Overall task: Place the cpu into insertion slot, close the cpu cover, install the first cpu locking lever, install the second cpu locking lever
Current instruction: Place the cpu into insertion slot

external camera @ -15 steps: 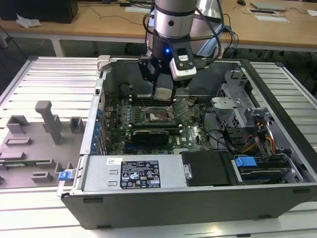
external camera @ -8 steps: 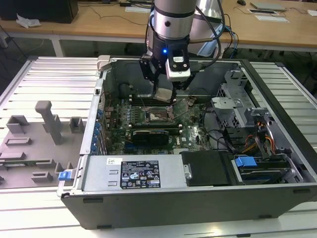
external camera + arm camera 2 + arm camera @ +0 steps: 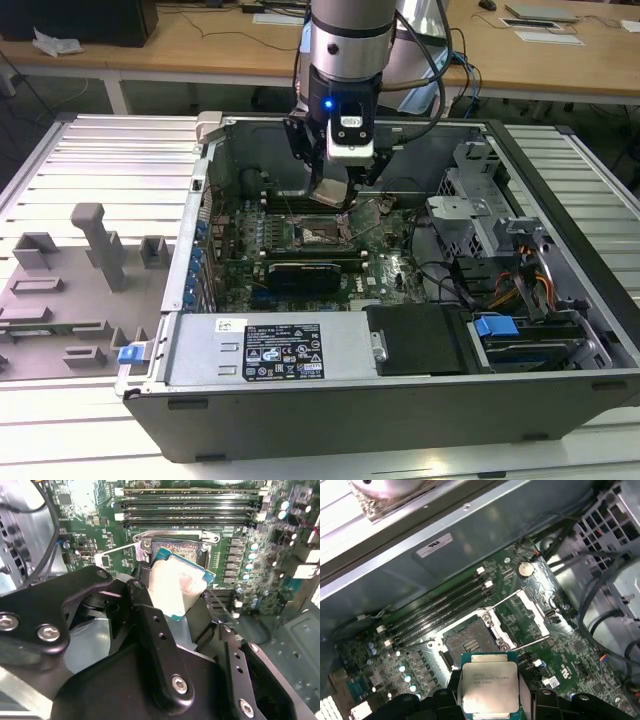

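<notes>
Clamps the cpu (image 3: 490,687) in the pincer (image 3: 490,704), fingers shut on two opposite edges, silvery top bare between them. Carries it clear of the motherboard (image 3: 560,665), not yet seated.

Taking the slot (image 3: 469,642) as the mark: hangs above it, close, with the dark contact field open and empty underneath. Appears in the exterior view as the pincer (image 3: 335,190) poised over the slot (image 3: 322,232), inside the open case (image 3: 300,420) on the ribbed bench (image 3: 60,160). Cannot settle from these views whether dead centre or slightly off. Looks a touch short of the slot in the first wrist view, though perhaps only through the slant of the camera. Offers no long axis, being square. Turns instead on edge alignment, and sits at a clear angle to the slot's metal rim. Puts the slot below the pincer and near, not off to a far side.

Shows the cover (image 3: 534,614) swung up and open just beside the slot, to the exterior view's right of it, frame out of the chip's path. Leaves a thin wire lever (image 3: 535,642) unlatched next to the cover. Has the memory slots (image 3: 440,605) along another side of the slot.

As for writing: several lines of print on the cpu's top, a white sticker (image 3: 434,545) on the case wall beyond the memory slots, and a black-and-white label (image 3: 283,352) on the housing in front of the slot in the exterior view. None read off here.
</notes>
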Robot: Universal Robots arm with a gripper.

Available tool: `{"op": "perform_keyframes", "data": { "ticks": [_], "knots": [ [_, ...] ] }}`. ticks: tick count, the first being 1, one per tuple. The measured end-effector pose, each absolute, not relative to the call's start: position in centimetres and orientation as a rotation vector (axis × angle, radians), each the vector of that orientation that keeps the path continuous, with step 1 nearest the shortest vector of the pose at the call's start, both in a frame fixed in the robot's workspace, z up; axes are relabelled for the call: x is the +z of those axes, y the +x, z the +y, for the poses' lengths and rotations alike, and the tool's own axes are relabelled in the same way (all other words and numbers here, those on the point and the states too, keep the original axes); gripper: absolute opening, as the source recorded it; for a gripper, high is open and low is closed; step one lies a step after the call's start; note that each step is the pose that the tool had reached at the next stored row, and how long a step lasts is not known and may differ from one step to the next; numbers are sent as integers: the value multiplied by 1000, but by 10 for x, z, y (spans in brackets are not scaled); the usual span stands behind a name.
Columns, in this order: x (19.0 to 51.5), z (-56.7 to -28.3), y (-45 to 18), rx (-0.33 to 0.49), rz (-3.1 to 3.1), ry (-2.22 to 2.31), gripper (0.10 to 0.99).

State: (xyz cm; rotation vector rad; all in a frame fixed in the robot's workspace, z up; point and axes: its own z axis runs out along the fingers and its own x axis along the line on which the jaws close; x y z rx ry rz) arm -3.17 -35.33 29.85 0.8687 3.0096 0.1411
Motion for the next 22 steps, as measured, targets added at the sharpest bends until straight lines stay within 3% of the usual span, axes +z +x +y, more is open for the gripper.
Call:
{"op": "perform_keyframes", "data": {
  "ticks": [22],
  "knots": [
    [291, -353, -32, 135, 2725, 1504, 541]
  ]
}}
